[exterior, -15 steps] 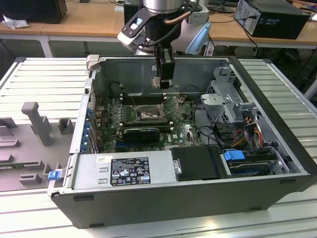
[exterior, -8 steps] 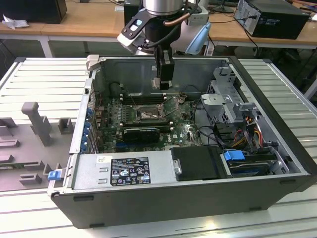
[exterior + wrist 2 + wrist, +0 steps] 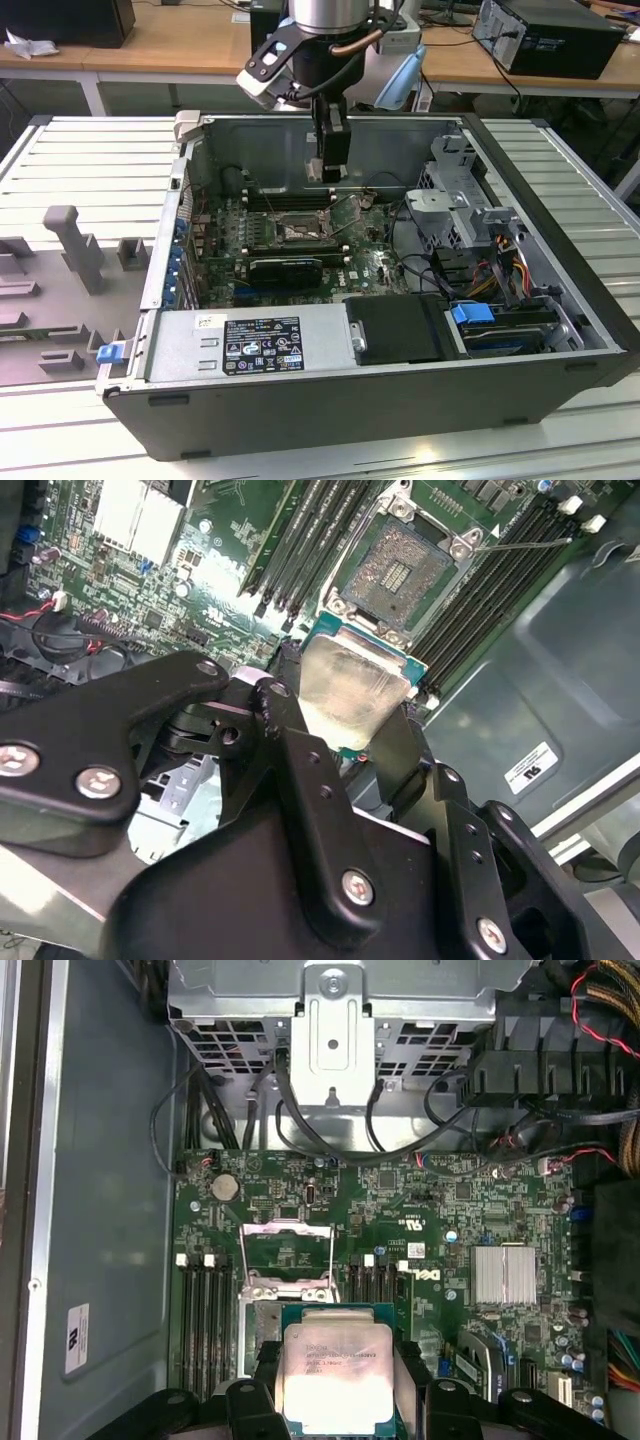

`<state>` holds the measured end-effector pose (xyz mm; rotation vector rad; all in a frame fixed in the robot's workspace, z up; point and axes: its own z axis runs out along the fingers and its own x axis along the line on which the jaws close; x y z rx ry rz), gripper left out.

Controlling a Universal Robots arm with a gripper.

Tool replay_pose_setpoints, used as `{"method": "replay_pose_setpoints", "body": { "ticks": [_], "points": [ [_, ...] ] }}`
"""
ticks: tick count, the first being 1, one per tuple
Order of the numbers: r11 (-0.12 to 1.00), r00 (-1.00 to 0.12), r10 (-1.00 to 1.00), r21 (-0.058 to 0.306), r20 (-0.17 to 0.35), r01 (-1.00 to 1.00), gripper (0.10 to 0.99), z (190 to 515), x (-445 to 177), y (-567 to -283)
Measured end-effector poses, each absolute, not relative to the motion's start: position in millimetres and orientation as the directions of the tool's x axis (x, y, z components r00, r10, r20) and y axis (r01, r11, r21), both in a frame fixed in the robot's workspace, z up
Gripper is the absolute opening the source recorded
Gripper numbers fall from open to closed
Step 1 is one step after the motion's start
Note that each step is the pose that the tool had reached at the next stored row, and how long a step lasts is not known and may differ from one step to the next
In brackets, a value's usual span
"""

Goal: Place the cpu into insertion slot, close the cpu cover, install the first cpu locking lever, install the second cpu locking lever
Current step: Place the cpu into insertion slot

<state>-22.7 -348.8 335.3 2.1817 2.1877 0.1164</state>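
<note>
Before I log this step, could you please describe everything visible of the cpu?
The cpu is a flat square chip, pale silver metal top with faint print over a green edge. The gripper's black fingers clamp two opposite sides, holding it top up above the motherboard, close to the insertion slot but not yet in it.

Note for your log: cpu [image 3: 335, 1360] is a flat square chip with a pale silver-beige lid, smudged, on a green substrate edge. You will find it pinched by two opposite sides in the gripper [image 3: 345, 725], lid facing up toward the first wrist view, held above the board and clear of it, not yet seated. Insertion slot [image 3: 400, 570] is a dark square socket with a metal rim, lying uncovered with its contact field exposed, just beside the chip in the second wrist view. One thin locking lever [image 3: 520, 545] juts out from a socket corner.
</note>
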Motion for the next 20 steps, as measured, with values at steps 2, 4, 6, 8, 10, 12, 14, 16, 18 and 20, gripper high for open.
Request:
{"method": "replay_pose_setpoints", "body": {
  "ticks": [2, 4, 6, 8, 10, 12, 14, 16, 18, 20],
  "points": [
    [-0.001, -0.001, 1.000, 0.088, 0.018, 0.996, 0.525, 334.1, -22.7, -348.8],
    [-0.004, 0.002, 1.000, 0.088, 0.018, 0.996, 0.525, 332.9, -22.7, -348.8],
    [-0.006, 0.004, 1.000, 0.088, 0.018, 0.996, 0.525, 332.0, -22.7, -348.8],
    [-0.009, 0.008, 1.000, 0.088, 0.018, 0.996, 0.525, 330.6, -22.7, -348.8],
    [-0.011, 0.010, 1.000, 0.088, 0.018, 0.996, 0.525, 329.7, -22.7, -348.8],
    [-0.015, 0.014, 1.000, 0.088, 0.018, 0.996, 0.525, 328.2, -22.7, -348.8],
    [-0.017, 0.015, 1.000, 0.088, 0.018, 0.996, 0.525, 327.0, -22.7, -348.8],
    [-0.017, 0.016, 1.000, 0.088, 0.017, 0.996, 0.525, 326.0, -22.7, -348.8],
    [-0.017, 0.016, 1.000, 0.088, 0.015, 0.996, 0.525, 324.7, -22.7, -348.8],
    [-0.017, 0.016, 1.000, 0.088, 0.015, 0.996, 0.525, 322.1, -22.7, -348.8]
  ]
}}
